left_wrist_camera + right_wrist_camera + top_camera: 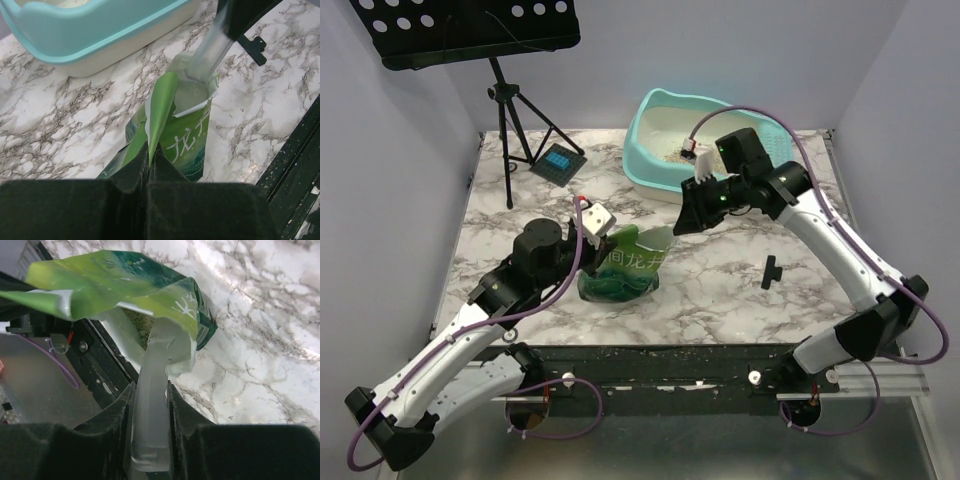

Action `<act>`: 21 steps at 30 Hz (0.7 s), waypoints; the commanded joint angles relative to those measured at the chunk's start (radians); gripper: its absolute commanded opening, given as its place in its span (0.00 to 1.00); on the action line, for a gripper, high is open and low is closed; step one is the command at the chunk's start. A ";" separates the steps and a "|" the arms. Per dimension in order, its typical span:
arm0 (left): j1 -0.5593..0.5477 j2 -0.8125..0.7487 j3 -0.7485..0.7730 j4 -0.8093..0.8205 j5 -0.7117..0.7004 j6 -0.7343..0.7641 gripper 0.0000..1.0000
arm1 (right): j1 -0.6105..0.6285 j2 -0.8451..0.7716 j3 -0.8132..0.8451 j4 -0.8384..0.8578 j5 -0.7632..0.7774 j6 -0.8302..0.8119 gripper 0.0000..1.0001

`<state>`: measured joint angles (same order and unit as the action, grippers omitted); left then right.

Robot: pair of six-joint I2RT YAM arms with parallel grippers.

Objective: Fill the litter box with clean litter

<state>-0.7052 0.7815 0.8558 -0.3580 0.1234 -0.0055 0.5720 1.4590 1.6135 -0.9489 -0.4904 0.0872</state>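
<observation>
The litter box (642,150) stands at the far edge of the table (720,305), right of the middle, with a little litter (670,155) inside. At mid-table the left gripper (150,156) is closed on the rim of a green bag (185,140). The right gripper (150,390) clamps a clear scoop (155,355) that reaches into the bag. The table is marbled, and a tripod (515,120) stands at its far left corner.

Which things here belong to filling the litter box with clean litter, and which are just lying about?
In the job: litter box, clean litter, green bag pinched by the left gripper, clear scoop held by the right gripper.
Lying about: music stand, small blue-faced device, small black part.
</observation>
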 commanded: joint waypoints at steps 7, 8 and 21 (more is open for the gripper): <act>-0.040 -0.025 -0.041 0.028 0.035 -0.018 0.00 | 0.000 0.227 -0.059 0.045 -0.092 0.066 0.00; -0.042 -0.022 -0.044 0.025 0.025 -0.014 0.00 | 0.000 0.231 -0.084 0.073 -0.121 0.075 0.00; -0.059 -0.033 -0.052 -0.019 -0.142 0.074 0.00 | 0.005 0.190 -0.565 0.894 -0.349 0.527 0.00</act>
<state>-0.7628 0.7620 0.8127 -0.3328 0.0807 0.0250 0.5564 1.6253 1.1969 -0.4019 -0.7979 0.3950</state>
